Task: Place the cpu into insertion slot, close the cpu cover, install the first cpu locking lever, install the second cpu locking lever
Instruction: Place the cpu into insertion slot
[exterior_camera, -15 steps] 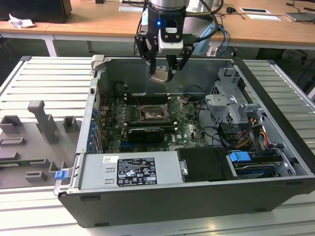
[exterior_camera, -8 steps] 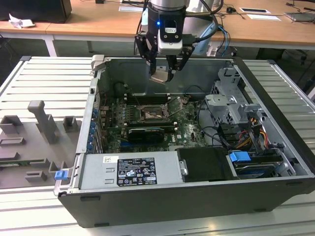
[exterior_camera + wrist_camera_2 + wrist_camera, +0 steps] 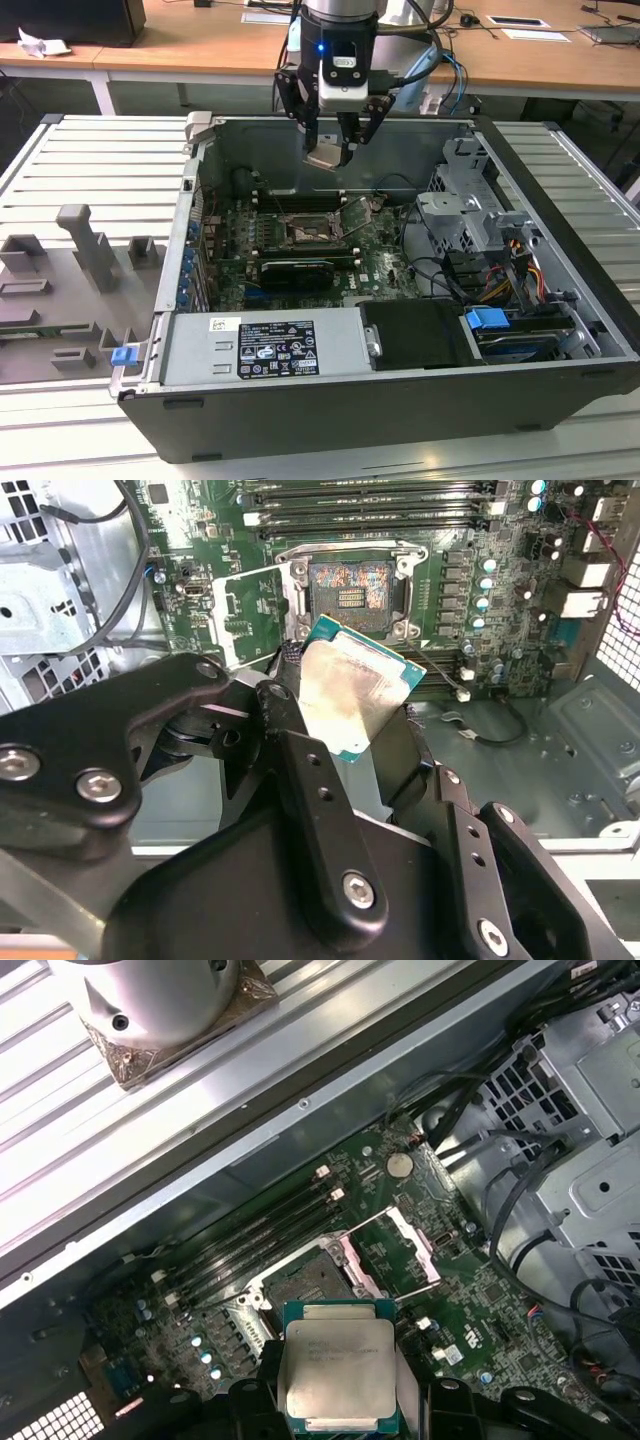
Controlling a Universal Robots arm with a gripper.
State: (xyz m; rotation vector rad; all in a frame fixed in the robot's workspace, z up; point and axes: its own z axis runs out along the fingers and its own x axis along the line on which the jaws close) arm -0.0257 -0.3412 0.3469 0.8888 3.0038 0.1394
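My gripper (image 3: 331,153) hangs above the open computer case, shut on the cpu (image 3: 325,158), a thin square chip with a pale silver face. In both wrist views the cpu (image 3: 350,692) (image 3: 340,1372) is clamped by its edges between the black fingers (image 3: 290,730), slightly tilted. It is held in the air, short of the insertion slot (image 3: 350,588) (image 3: 305,1282) (image 3: 304,232), whose dark socket lies bare on the green board. The cpu cover (image 3: 250,615) (image 3: 392,1250) stands swung open beside the socket.
Long memory slots (image 3: 370,515) run behind the socket. A black card (image 3: 295,272) lies in front of it. A drive cage (image 3: 470,215) and cables (image 3: 500,275) fill the case's exterior-view right. Grey fixtures (image 3: 85,260) stand outside on the exterior view's left.
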